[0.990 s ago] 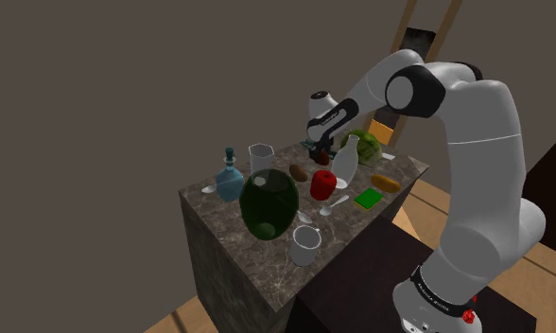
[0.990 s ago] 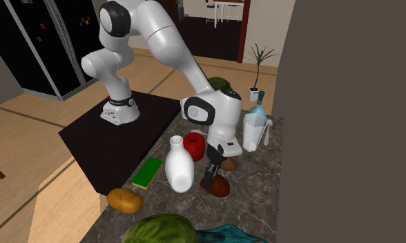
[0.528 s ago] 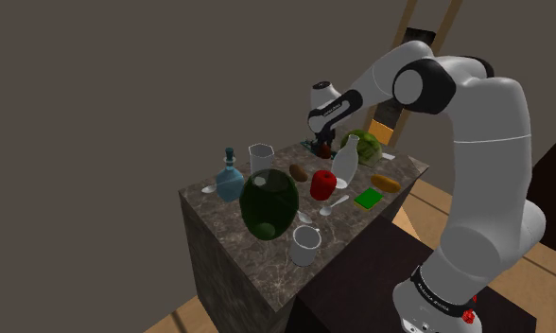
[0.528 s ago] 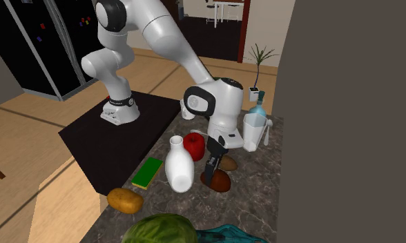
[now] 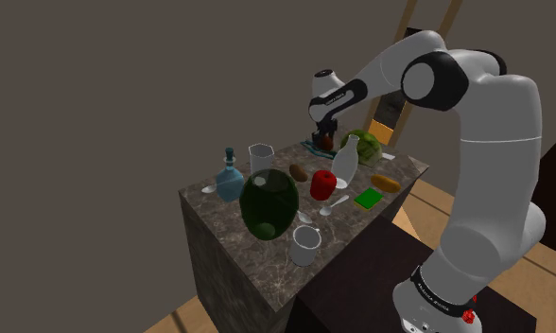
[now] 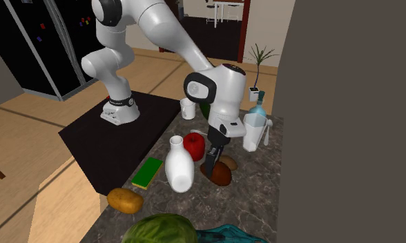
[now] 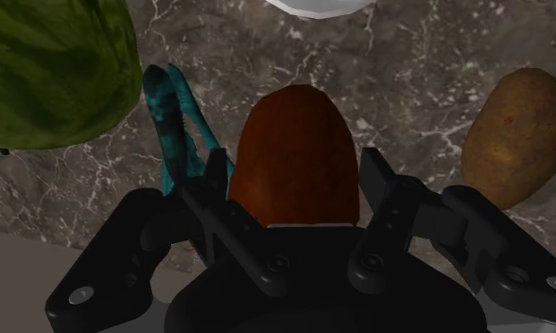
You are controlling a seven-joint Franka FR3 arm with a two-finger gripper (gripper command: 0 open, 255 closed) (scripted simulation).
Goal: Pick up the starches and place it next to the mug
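**Tuber clasped in the gripper**

I saw the reddish-brown tuber (image 6: 221, 177) clamped between the gripper's (image 7: 295, 175) fingers, just beside the white bottle (image 6: 179, 166), low at the marble table (image 6: 264, 200). The mug (image 5: 305, 246) stood well apart from that bottle.

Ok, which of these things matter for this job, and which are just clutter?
Job: gripper, shut on reddish-brown tuber; white mug.
Clutter: potato, cabbage, teal scissors, white bottle, apple, green vase.
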